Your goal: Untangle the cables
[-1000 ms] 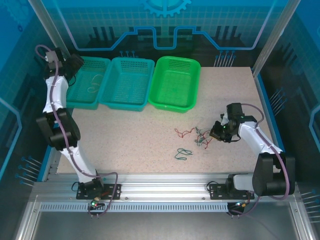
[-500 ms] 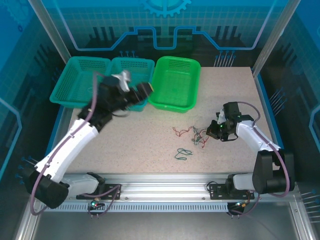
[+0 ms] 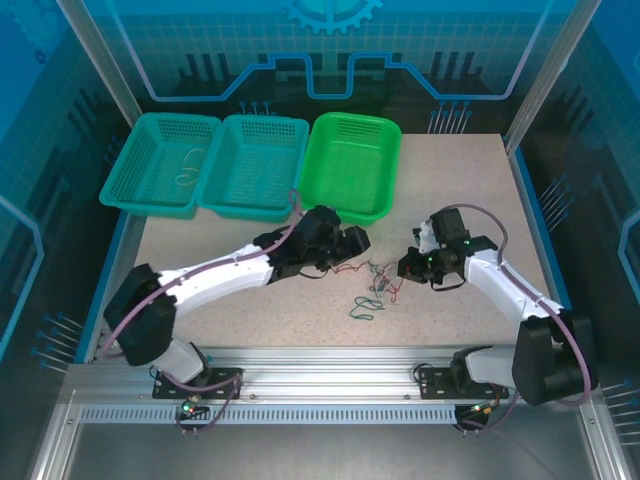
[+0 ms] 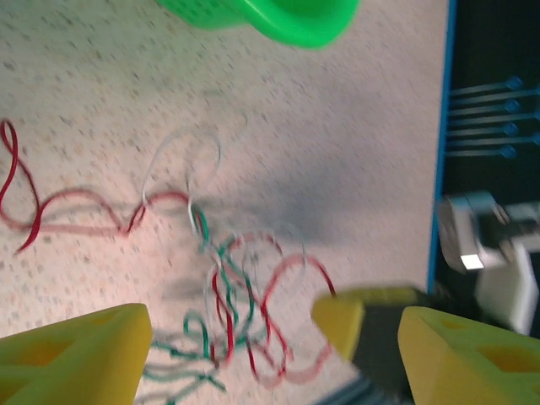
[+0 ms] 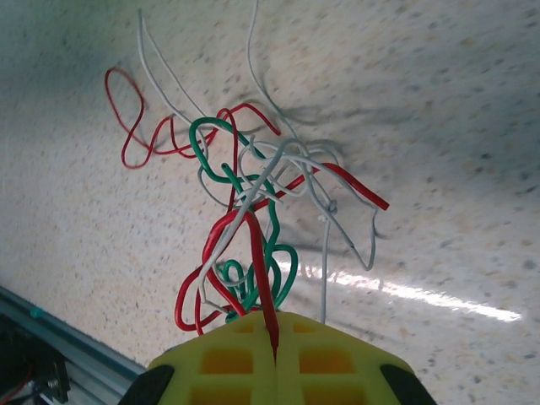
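Red, green and whitish cables (image 5: 253,202) sit knotted in one small clump on the speckled table (image 3: 470,190), directly ahead of the right pincer (image 5: 274,325). That pincer is pinched tight on a red strand (image 5: 260,261) running out of the knot. Seen from above, the clump lies between the two pincers, just beside each. The left pincer (image 4: 274,329) hangs over it spread wide, with nothing between its fingers. The main risk, as I judge it, is the left pincer closing where it hovers: several colours cross beneath it, so it would likely catch more than one strand. Pulling away from the right pincer would then cinch the knot instead of loosening it. The thin red strand could also slip from the right pincer's pinch under that pull. The pincers are so near each other that their fingers might knock. A separate green loop (image 3: 365,308), on the near side of both pincers, could be dragged back into the clump.
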Action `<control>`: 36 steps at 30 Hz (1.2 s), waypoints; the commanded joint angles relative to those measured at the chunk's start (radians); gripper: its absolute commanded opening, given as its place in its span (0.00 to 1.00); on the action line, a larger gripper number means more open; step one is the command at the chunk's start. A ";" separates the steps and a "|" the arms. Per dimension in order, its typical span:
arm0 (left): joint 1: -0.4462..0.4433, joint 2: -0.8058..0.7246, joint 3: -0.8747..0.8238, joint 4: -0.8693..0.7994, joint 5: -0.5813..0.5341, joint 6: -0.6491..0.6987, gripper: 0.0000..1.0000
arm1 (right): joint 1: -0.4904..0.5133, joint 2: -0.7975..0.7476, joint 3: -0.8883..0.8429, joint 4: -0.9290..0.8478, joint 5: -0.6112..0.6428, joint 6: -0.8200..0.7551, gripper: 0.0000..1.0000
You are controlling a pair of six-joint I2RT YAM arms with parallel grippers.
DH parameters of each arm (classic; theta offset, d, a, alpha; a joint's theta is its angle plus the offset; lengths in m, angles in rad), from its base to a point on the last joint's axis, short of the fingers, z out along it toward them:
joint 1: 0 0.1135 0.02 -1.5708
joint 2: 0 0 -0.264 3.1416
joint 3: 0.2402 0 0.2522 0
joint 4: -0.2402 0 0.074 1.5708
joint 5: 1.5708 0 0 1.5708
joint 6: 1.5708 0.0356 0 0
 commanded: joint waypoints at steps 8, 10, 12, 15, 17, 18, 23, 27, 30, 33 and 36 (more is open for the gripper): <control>0.021 0.267 0.154 0.009 -0.036 0.006 0.80 | 0.091 -0.021 -0.026 0.047 0.033 0.010 0.00; 0.021 0.290 0.179 -0.077 -0.065 0.020 0.76 | 0.093 -0.010 -0.022 0.052 0.035 0.014 0.00; 0.021 0.290 0.165 -0.107 -0.104 0.009 0.69 | 0.095 -0.001 -0.013 0.052 0.039 0.014 0.00; 0.026 0.296 0.140 -0.101 -0.110 -0.013 0.53 | 0.098 0.009 -0.007 0.056 0.038 0.015 0.00; 0.030 0.304 0.134 -0.091 -0.099 0.003 0.41 | 0.099 0.015 -0.002 0.056 0.037 0.014 0.00; 0.033 0.308 0.132 -0.086 -0.102 0.011 0.38 | 0.099 0.019 0.004 0.050 0.041 0.015 0.00; 0.043 0.347 0.143 -0.066 -0.079 0.020 0.43 | 0.102 0.026 0.024 0.046 0.052 0.015 0.00; 0.046 0.389 0.173 -0.060 -0.040 0.041 0.38 | 0.102 0.052 0.044 0.040 0.047 0.005 0.00; 0.055 0.397 0.164 -0.049 -0.022 0.022 0.22 | 0.103 0.064 0.055 0.037 0.064 0.007 0.00; 0.079 0.368 0.152 -0.066 -0.030 0.023 0.00 | 0.102 0.060 0.054 0.035 0.096 0.015 0.00; 0.116 0.287 0.119 -0.077 -0.057 0.066 0.00 | 0.083 0.035 0.035 0.006 0.207 0.045 0.00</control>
